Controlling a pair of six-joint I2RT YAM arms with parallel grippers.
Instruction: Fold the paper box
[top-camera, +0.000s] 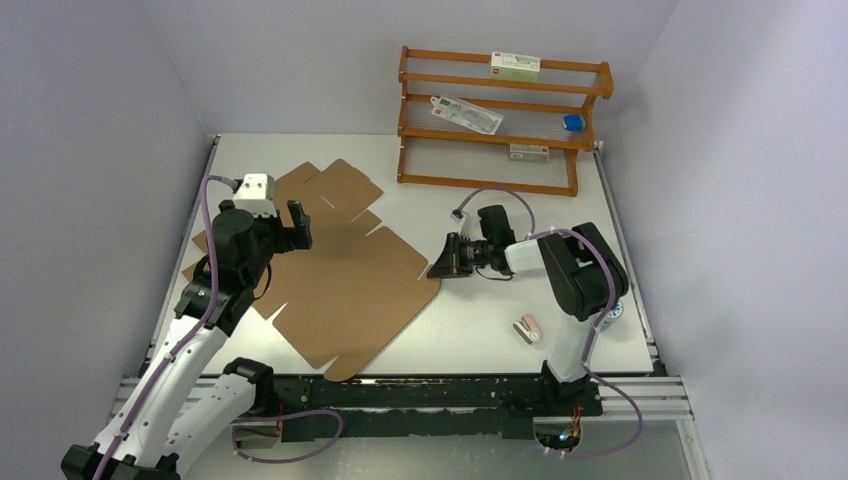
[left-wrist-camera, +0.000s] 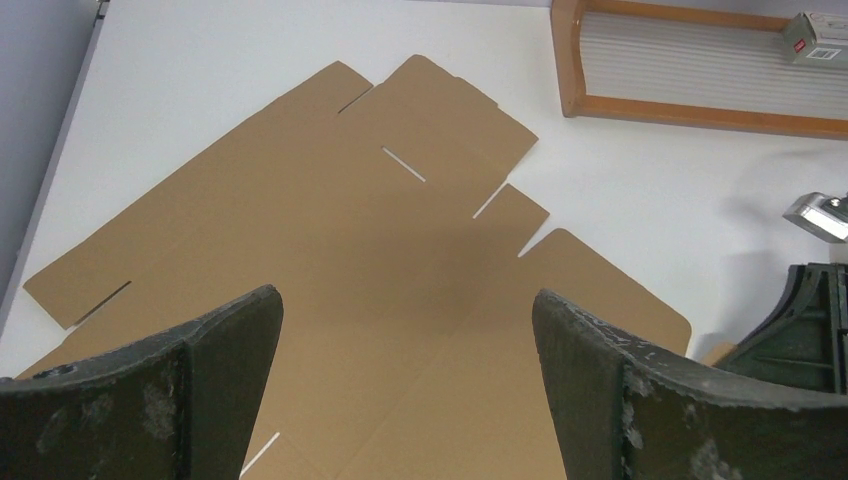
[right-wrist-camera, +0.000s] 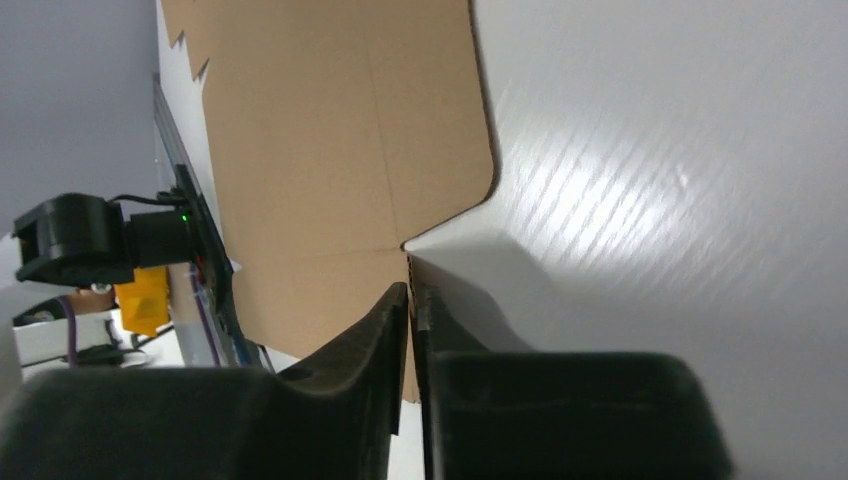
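The paper box is a flat brown die-cut cardboard sheet lying on the white table, left of centre. My left gripper hovers above the sheet's left part, open, with only cardboard showing between its dark fingers. My right gripper reaches in low from the right, turned on its side. It is shut on the sheet's right-hand edge. In the right wrist view the thin cardboard edge runs between the two closed fingertips of the right gripper, and the flap there is slightly lifted off the table.
An orange wooden rack stands at the back right, holding a white-green carton, a flat packet and a small blue item. A small pink-and-white object lies near the right arm's base.
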